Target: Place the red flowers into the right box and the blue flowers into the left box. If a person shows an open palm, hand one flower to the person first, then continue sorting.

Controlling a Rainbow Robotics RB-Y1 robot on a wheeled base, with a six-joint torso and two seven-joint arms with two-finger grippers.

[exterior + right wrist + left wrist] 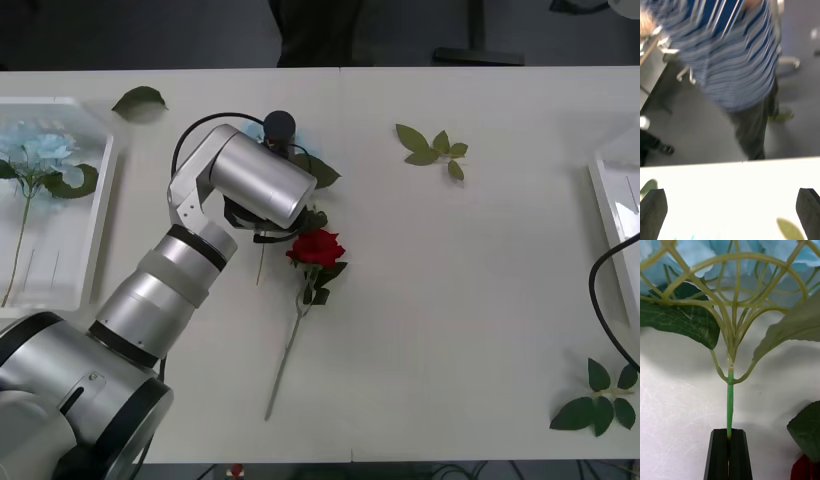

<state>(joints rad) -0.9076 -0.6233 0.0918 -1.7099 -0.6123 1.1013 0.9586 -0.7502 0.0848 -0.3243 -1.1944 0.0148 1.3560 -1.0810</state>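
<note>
blue flower (730,262): light, top-heavy, soft; hold low on stem
left gripper (729,435): clamped on stem (wiry)
right gripper (730,210): fingers apart

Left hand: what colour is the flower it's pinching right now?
Pale sky-blue. The left hand is shut on the blue flower by its green stem, clearest in the left wrist view.

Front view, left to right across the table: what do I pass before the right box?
Left box holding a blue flower → loose leaf → left gripper clamped on a blue flower's stem → red rose → leaf sprig → right box.
</note>
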